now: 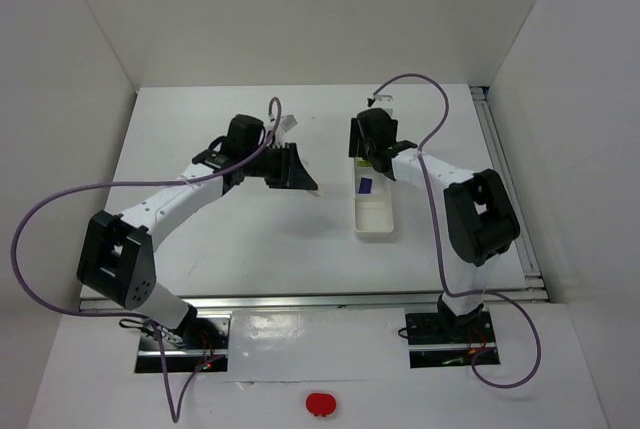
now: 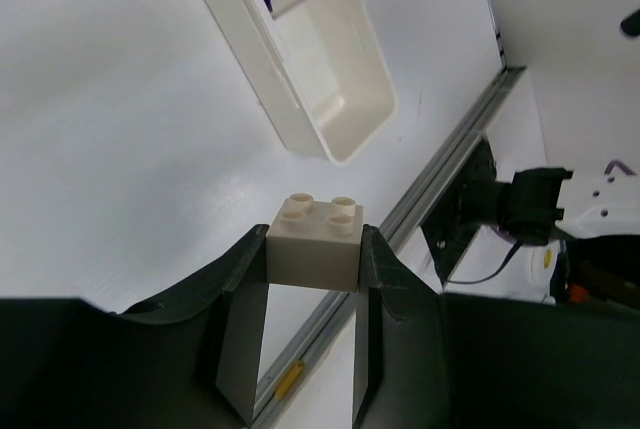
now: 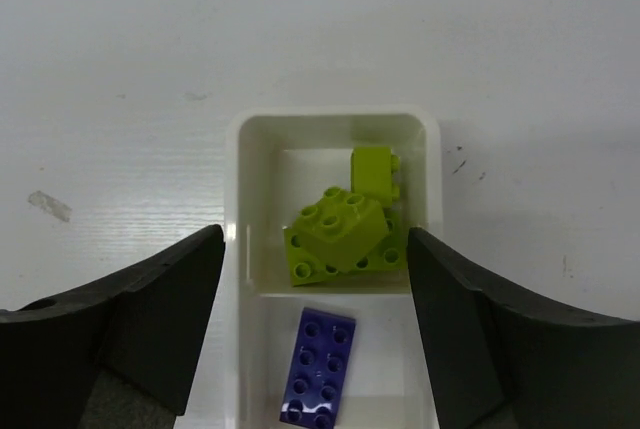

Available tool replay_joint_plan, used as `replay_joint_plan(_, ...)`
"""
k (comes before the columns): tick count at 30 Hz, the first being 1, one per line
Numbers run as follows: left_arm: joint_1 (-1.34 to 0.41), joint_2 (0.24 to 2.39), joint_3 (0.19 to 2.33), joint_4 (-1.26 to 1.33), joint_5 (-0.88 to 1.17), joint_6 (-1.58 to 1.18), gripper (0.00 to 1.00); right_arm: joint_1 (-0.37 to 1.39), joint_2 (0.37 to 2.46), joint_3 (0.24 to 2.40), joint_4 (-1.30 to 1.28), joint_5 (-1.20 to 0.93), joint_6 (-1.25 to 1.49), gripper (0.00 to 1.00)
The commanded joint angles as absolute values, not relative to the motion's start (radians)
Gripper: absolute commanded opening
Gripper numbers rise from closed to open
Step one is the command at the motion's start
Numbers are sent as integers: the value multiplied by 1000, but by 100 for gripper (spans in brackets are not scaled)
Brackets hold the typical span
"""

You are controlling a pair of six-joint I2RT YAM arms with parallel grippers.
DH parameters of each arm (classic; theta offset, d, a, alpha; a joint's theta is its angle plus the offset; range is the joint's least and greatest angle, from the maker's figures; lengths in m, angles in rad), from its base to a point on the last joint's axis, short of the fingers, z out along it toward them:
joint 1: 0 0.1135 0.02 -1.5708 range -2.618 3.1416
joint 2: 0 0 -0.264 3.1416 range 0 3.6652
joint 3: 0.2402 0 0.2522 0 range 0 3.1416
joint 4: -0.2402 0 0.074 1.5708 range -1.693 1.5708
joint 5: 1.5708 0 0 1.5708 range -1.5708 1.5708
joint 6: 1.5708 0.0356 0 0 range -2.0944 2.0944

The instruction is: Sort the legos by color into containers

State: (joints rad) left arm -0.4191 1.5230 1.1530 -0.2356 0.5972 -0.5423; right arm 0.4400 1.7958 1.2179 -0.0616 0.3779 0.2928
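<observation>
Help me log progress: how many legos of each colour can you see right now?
Yellow-green legos: 3, piled in the tray's end compartment.
Purple lego: 1, in the next compartment.
White lego: 1, held in the left gripper.
Total: 5.

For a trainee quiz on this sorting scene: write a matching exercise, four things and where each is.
1. white plastic lego brick
2. yellow-green plastic lego bricks
3. dark purple flat lego plate
4. right gripper

A. end compartment of the white plastic tray
B. open above the tray
C. held in the left gripper
D. compartment adjoining A's

Pairs: 1-C, 2-A, 3-D, 4-B
</observation>
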Motion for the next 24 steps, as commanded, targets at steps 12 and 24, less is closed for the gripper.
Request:
replay_joint_plan(12, -665, 1612, 1285, -204, 474, -538, 0, 327, 1367, 1020, -17, 443, 441, 83)
replay_joint_plan(24, -765, 1991, 1597, -205, 434, -516, 14, 187, 951, 937, -229, 477, 595, 85)
